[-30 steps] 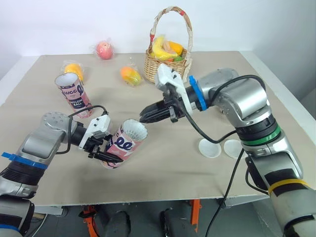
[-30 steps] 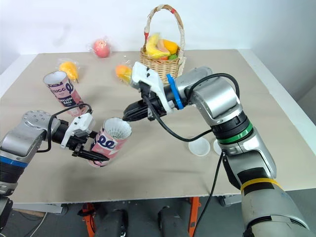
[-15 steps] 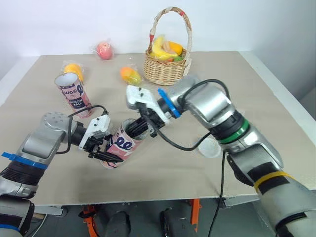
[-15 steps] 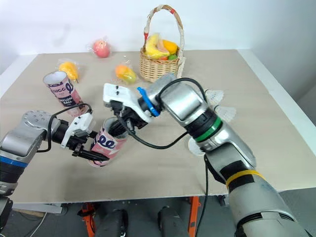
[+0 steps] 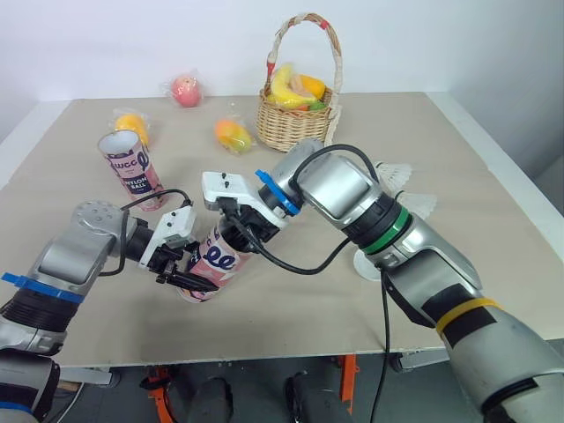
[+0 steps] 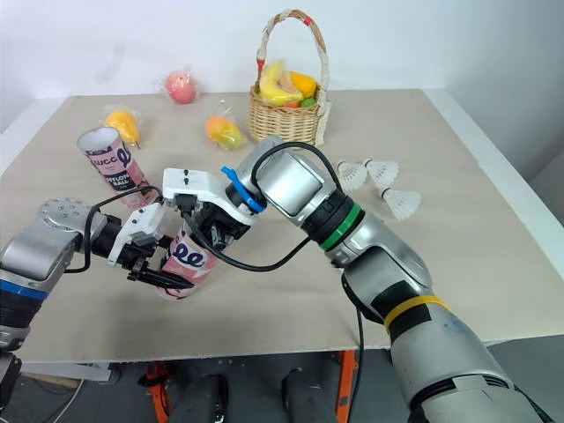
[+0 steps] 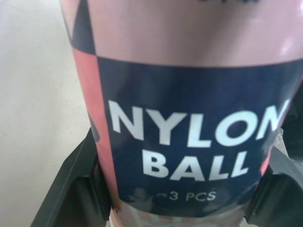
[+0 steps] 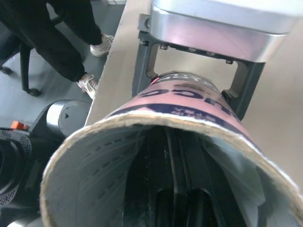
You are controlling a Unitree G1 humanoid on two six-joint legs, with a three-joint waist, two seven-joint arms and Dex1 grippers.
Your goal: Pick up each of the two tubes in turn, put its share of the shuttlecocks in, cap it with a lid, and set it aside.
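Observation:
A pink shuttlecock tube (image 5: pixel 214 262) printed "NYLON BALL" (image 7: pixel 189 142) is held tilted above the table, with my left gripper (image 5: pixel 188 271) shut on its lower end. My right gripper (image 5: pixel 233 240) reaches into the tube's open mouth. In the right wrist view its black fingers (image 8: pixel 175 189) lie close together deep inside, and a white shuttlecock skirt (image 8: pixel 232 170) lines the inner wall. A second pink tube (image 5: pixel 132 169) stands upright at the far left. Three white shuttlecocks (image 6: pixel 352 174) (image 6: pixel 382 172) (image 6: pixel 401 203) lie on the table to the right. A white lid (image 5: pixel 370 266) peeks out from behind my right forearm.
A wicker basket (image 5: pixel 298 119) of fruit stands at the back centre. Wrapped fruit lies at the back left: an apple (image 5: pixel 185 88), an orange (image 5: pixel 132 126) and a mango (image 5: pixel 232 134). A person's legs (image 8: pixel 71 42) stand beyond the table edge.
My right gripper swung left and down from beside the tube's mouth into it, pushing the white shuttlecock inside. The arm's move uncovered the shuttlecocks on the right. The left gripper has held still.

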